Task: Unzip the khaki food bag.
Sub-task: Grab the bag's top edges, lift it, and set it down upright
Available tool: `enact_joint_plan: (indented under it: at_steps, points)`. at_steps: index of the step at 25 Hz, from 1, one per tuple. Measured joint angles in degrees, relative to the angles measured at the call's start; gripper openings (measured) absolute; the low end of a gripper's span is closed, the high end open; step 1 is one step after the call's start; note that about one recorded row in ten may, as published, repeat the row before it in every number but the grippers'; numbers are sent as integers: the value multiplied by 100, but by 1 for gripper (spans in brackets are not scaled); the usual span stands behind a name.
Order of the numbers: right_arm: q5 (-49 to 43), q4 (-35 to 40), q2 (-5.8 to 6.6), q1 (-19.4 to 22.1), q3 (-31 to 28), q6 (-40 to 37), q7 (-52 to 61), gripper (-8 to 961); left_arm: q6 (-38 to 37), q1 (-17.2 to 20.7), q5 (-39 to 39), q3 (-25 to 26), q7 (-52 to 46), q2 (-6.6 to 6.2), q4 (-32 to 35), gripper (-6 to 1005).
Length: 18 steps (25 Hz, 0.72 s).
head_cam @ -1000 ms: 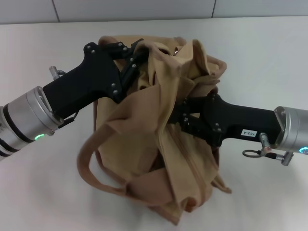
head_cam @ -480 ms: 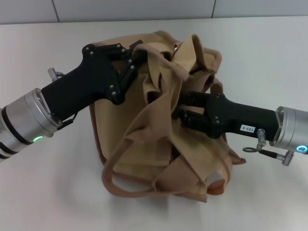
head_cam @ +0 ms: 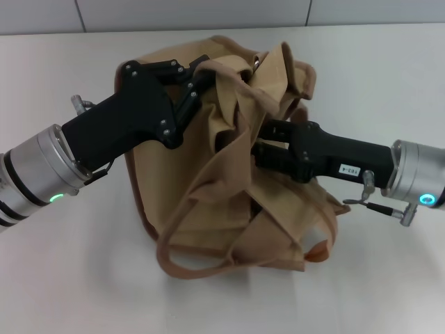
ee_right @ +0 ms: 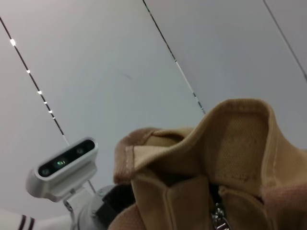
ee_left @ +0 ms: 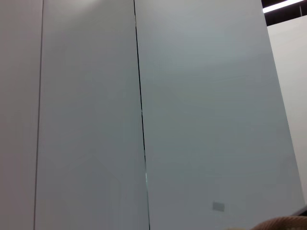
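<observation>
The khaki food bag (head_cam: pixel 201 181) stands crumpled in the middle of the white table (head_cam: pixel 69 278), its top folded and twisted. My left gripper (head_cam: pixel 201 75) is shut on the bag's upper rim at the far left side. My right gripper (head_cam: pixel 256 145) reaches in from the right, its tips buried in the folds at the zipper line and part open there. In the right wrist view the bag's top (ee_right: pixel 235 139) fills the lower half, and the silver zipper pull (ee_right: pixel 218 218) shows at the bottom edge. One webbing handle (head_cam: pixel 170 261) loops out at the near left.
The bag's brown bottom corner (head_cam: pixel 316 254) sticks out at the near right. A tiled wall runs behind the table (head_cam: pixel 208 14). The left wrist view shows only wall panels (ee_left: pixel 192 120) and a sliver of tan fabric (ee_left: pixel 283 224).
My right gripper has moved toward the left gripper with the fabric. The bag's lower body has swung and resettled, and the handle loop has shifted right. The left gripper has barely moved.
</observation>
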<state>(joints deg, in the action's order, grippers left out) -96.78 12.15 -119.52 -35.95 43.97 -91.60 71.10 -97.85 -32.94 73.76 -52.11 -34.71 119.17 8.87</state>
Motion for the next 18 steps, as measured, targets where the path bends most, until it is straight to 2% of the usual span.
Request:
enact_joint_plan:
  at_steps: [6,10,18]
  points:
    - [-38,123,30,-64,48,-171,331,502,15,-8,-4,-1,0,1,0,92]
    - [-43,421,42,-42,353,-363,681,499,27,-11,-2,-2,0,1,6,92]
    - [-90,628,69,-79,586,-679,1006,499,33,-11,-1,14,0,1,14,93]
